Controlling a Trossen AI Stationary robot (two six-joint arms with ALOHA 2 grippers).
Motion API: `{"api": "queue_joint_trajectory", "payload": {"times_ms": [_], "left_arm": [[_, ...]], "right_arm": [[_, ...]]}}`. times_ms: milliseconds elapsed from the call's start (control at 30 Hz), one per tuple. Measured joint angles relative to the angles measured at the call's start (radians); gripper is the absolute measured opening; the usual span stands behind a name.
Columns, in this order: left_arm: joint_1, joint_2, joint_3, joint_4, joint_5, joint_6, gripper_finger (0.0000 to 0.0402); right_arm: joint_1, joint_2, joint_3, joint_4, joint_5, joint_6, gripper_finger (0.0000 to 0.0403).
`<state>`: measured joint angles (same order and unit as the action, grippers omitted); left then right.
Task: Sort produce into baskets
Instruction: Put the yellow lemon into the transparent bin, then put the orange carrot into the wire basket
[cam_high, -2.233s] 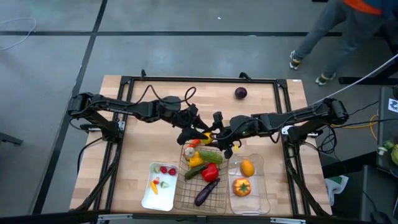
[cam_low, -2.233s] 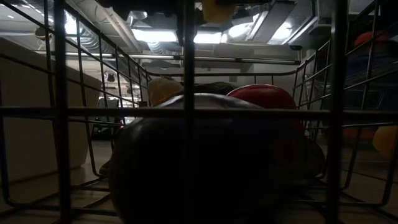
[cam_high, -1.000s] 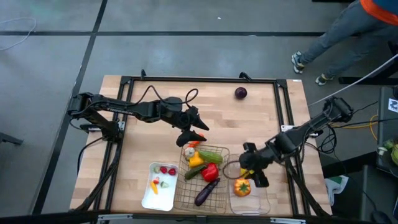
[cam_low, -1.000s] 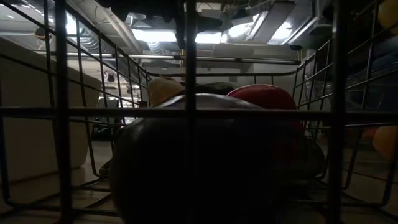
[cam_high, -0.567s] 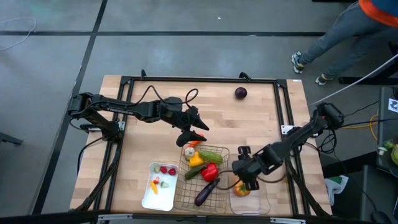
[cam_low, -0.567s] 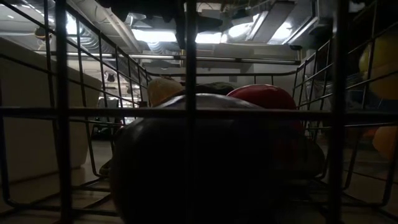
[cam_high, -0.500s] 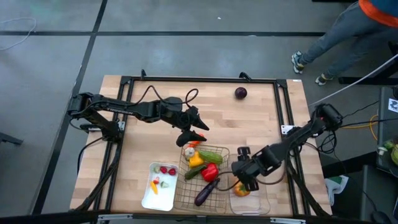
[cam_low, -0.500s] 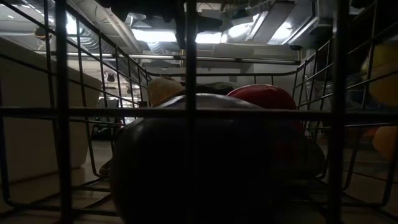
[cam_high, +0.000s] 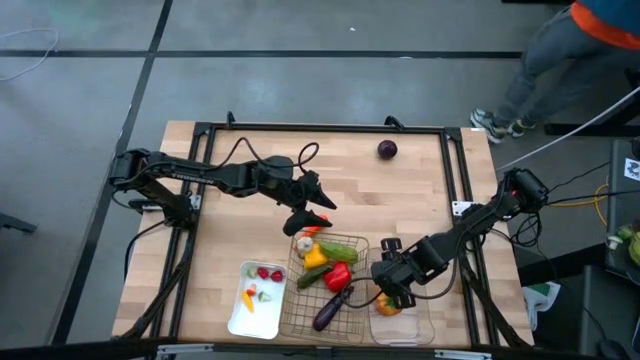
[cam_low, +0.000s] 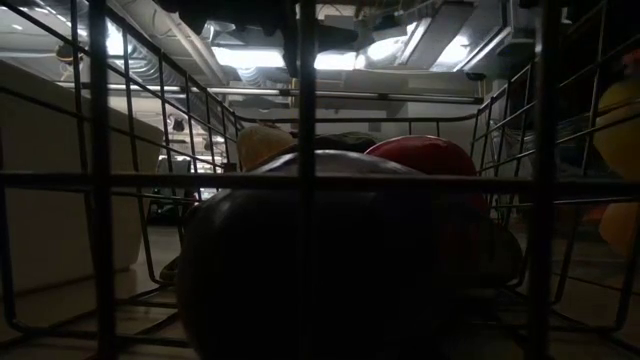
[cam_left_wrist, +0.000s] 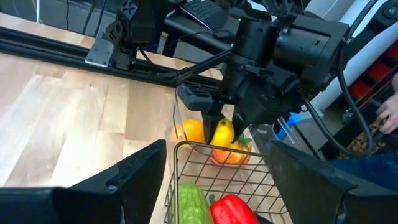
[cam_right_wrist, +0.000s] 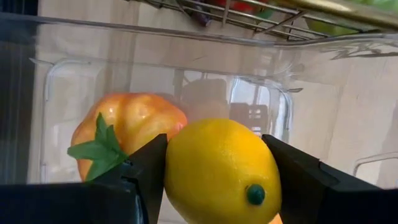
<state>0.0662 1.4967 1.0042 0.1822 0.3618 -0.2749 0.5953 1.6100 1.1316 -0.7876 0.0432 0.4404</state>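
My right gripper (cam_high: 390, 288) hangs over the clear plastic bin (cam_high: 428, 300), shut on a yellow lemon (cam_right_wrist: 221, 171). An orange-yellow pepper with a green leaf (cam_right_wrist: 124, 127) and an orange (cam_left_wrist: 191, 130) lie on the bin's floor. The wire-mesh basket (cam_high: 300, 322) holds a red pepper (cam_high: 338, 277), a green cucumber (cam_high: 322, 268), a yellow pepper (cam_high: 315, 257) and a purple eggplant (cam_high: 332, 308). The white tray (cam_high: 235, 318) carries tiny red balls (cam_high: 268, 273). My left gripper (cam_high: 312, 208) stands open above the basket's far end. My right gripper pinches the lemon between its two fingers, one on each of its sides (cam_right_wrist: 171, 168). The fingers come from above, pointing steeply down. The lemon hangs clear of the bin's floor, above the pepper, with its green stem end (cam_right_wrist: 252, 194) toward the wrist camera.
A dark purple round thing (cam_high: 387, 150) lies alone near the table's far edge. A black frame (cam_high: 320, 128) runs round the tabletop. A person (cam_high: 570, 40) walks on the floor beyond the far right corner. Bare wood lies at the table's left and far middle.
My right gripper has carried the lemon down and a little toward the table's right and near edges, tipping more steeply downward over the clear bin. The lemon stays held between its fingers.
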Motion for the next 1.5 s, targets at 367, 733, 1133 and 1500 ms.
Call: {"api": "queue_joint_trajectory", "payload": {"times_ms": [367, 733, 1133, 1500], "left_arm": [[0.0, 0.0, 0.0, 0.0, 0.0, 0.013, 0.028], [-0.001, 0.0, 0.0, 0.0, 0.0, 0.013, 0.028], [-0.001, 0.0, 0.0, 0.0, 0.0, 0.013, 0.028], [-0.001, 0.0, 0.0, 0.0, 0.0, 0.014, 0.028]], "right_arm": [[0.0, 0.0, 0.0, -0.01, 0.025, -0.002, 0.0228], [0.0, 0.0, 0.0, -0.034, 0.025, -0.001, 0.0298], [-0.033, -0.017, 0.0, -0.134, -0.05, -0.006, 0.0357], [-0.228, -0.26, 0.0, -0.229, -0.036, -0.095, 0.0356]]}}
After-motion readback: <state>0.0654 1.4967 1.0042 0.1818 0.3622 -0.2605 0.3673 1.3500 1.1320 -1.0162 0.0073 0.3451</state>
